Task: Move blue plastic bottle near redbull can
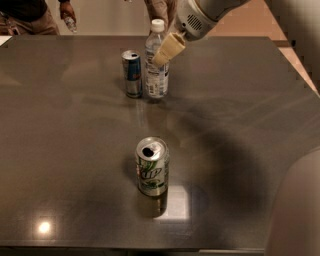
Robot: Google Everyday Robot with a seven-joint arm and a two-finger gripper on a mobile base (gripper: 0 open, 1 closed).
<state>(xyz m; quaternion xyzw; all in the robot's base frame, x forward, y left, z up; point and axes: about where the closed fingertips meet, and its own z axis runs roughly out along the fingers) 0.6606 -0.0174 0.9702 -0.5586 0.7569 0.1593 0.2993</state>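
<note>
The blue plastic bottle (156, 75), clear with a white cap and a white label, stands upright on the dark table at the far middle. The redbull can (132, 73), slim and blue-and-silver, stands upright just to its left, a small gap between them. My gripper (161, 56) reaches in from the upper right, and its beige tip lies across the bottle's shoulder in front of it. The part of the gripper behind the bottle is hidden.
A green-and-white soda can (152, 166) with an open top stands at the near middle of the dark table (240, 110). A person (35, 12) holding a small bottle stands beyond the far left edge. My own body (295, 210) fills the lower right corner.
</note>
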